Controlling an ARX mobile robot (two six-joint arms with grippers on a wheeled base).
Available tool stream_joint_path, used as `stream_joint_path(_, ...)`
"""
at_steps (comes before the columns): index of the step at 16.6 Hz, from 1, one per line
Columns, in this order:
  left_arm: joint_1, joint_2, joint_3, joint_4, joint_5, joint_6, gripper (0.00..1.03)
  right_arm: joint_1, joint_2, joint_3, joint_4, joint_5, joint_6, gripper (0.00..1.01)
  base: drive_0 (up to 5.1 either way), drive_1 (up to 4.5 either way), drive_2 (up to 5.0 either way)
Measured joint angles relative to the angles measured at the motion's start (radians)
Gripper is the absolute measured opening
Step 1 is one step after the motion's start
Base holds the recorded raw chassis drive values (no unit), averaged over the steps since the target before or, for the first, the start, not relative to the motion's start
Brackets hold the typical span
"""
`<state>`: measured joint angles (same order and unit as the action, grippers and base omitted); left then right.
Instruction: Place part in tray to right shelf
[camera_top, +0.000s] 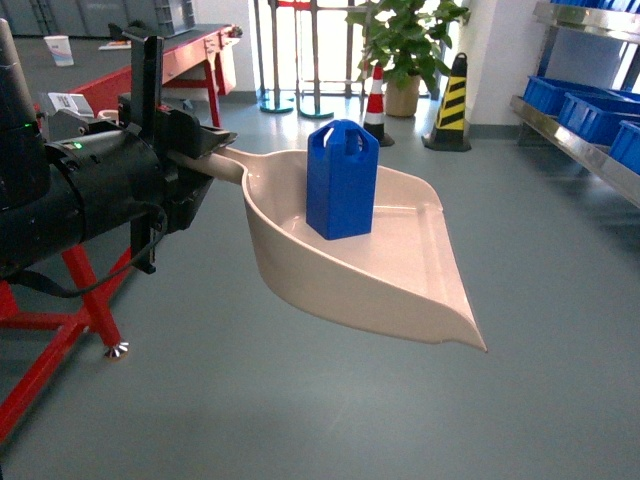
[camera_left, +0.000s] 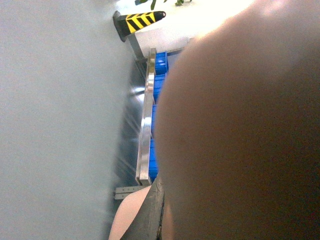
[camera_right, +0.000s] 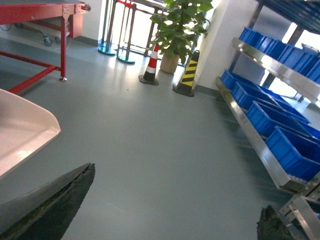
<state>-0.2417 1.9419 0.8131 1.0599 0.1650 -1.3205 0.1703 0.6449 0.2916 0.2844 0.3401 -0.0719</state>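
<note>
Grey workshop floor, part (camera_top: 342, 180) upright near the tray's (camera_top: 400, 285) back wall, left tool (camera_top: 165, 165) clamped on its handle, right tool's state unclear; right shelf (camera_top: 585, 110) well apart, delivery pending.

Blue block (camera_top: 342, 181): bright blue plastic, taller than wide, with arched loop openings on top; it stands upright inside the scoop, near its rear wall. Scoop (camera_top: 400, 275): pale beige, dustpan-shaped, with raised curved sides and a thin handle running left; held level above the grey floor, open lip toward the near right. Shelf (camera_right: 260, 145): steel rack at far right, shiny front rail, carrying large blue crates (camera_right: 290, 150).
</note>
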Motion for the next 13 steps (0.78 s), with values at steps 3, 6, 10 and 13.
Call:
stream_joint_path(3, 0.0, 0.0, 0.0, -0.005, -0.001, 0.0, 0.15, 0.0, 0.002, 0.0, -0.006, 0.0, 0.0, 0.98, 0.1, 4.34, -4.2)
stream_joint_path(6, -0.002, 0.0, 0.0, -0.003, 0.0, 0.0, 0.15, 0.0, 0.001, 0.0, -0.004, 0.0, 0.0, 0.98, 0.1, 4.42, -4.2)
stream_joint_path(10, -0.003, 0.0, 0.0, -0.003, 0.0, 0.0, 0.15, 0.0, 0.0, 0.0, -0.003, 0.0, 0.0, 0.98, 0.0, 4.34, -4.3)
stream_joint_path(13, 0.008, 0.002, 0.001, -0.008, -0.008, 0.0, 0.15, 0.001, 0.008, 0.0, -0.006, -0.002, 0.0, 0.98, -0.1, 4.23, -4.4)
